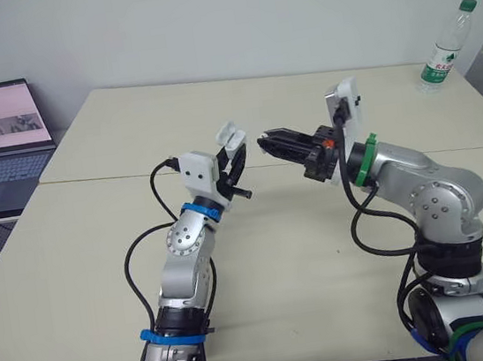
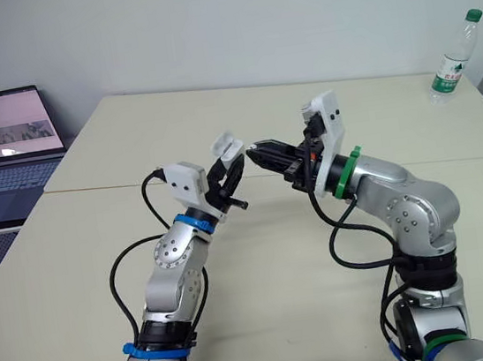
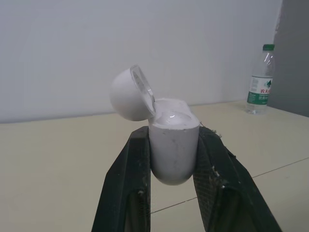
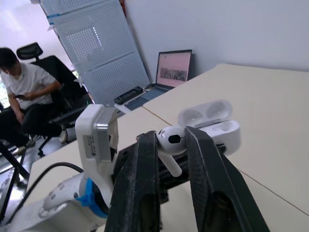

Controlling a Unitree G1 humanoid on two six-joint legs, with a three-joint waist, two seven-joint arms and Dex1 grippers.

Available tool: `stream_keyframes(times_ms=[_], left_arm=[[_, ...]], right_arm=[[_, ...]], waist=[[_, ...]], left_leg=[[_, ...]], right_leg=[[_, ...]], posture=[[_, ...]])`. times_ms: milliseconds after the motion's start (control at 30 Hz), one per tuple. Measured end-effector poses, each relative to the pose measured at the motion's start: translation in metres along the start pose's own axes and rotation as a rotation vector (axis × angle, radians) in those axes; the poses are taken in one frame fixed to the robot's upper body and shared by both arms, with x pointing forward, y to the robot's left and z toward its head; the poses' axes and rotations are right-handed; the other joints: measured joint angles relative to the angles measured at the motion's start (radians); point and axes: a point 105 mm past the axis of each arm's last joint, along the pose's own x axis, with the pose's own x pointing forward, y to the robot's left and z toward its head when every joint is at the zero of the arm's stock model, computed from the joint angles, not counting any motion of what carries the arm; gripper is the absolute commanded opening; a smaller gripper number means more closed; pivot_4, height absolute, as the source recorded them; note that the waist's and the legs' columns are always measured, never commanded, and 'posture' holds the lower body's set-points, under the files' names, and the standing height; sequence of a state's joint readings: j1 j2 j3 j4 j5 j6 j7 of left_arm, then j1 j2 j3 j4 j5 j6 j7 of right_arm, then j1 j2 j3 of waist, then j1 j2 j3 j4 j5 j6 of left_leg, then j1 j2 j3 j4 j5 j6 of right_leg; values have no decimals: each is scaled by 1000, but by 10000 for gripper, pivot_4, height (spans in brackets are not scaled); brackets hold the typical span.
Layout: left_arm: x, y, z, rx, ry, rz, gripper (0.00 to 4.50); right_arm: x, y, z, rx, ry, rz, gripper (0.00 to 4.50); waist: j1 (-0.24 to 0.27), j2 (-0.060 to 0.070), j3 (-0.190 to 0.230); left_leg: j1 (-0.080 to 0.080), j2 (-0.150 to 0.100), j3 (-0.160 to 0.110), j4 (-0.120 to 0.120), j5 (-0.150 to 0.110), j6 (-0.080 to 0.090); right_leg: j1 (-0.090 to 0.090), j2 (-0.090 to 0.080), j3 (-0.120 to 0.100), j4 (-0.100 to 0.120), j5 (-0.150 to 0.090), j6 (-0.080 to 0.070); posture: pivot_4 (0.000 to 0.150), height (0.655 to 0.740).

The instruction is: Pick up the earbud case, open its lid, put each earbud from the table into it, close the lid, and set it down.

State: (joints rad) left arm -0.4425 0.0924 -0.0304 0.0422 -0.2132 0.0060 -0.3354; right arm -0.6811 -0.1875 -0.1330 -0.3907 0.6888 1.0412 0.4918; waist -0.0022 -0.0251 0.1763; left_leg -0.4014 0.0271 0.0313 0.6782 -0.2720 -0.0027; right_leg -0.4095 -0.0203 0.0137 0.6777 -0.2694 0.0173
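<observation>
Over the table, the left gripper clamps its fingers on the earbud case, held upright in the air with its lid hinged open. The right gripper pinches one earbud just beside the case.

Judgement: line the stem up over a well, lower it straight, and release only once it is seated.

Bottle label: red Chinese characters, rest unreadable.

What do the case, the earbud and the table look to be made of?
The case looks like hard white plastic, smooth and semi-gloss: soft highlights on its open lid. The earbud looks like glossy white plastic, by its sheen. The table is probably laminate, matte beige, no grain showing.
</observation>
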Motion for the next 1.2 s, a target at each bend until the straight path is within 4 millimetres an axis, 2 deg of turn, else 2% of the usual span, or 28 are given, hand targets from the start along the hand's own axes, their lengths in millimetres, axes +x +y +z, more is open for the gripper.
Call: stream_keyframes(times_ms=[500,767,1000,1200], left_arm=[[3,-5,6,11,-40,-2,7933],[-1,-21,12,11,-53,-58,7933],[-3,-27,13,7,-49,-74,7933],[-2,-31,17,11,-59,-85,7933]], right_arm=[[21,21,1,18,-80,67,4234],[28,15,18,-44,-156,44,4234],[35,12,9,-96,-122,17,4234],[33,-4,0,-133,-90,-51,4234]], waist=[[-3,0,0],[-5,0,0],[-5,0,0],[-5,0,0]], left_leg=[[1,1,0,0,0,0],[1,1,0,0,0,0],[1,1,0,0,0,0],[1,1,0,0,0,0]], right_leg=[[0,2,0,0,0,0],[0,2,0,0,0,0],[0,2,0,0,0,0],[0,2,0,0,0,0]], posture=[[1500,7400],[1500,7400],[1500,7400],[1500,7400]])
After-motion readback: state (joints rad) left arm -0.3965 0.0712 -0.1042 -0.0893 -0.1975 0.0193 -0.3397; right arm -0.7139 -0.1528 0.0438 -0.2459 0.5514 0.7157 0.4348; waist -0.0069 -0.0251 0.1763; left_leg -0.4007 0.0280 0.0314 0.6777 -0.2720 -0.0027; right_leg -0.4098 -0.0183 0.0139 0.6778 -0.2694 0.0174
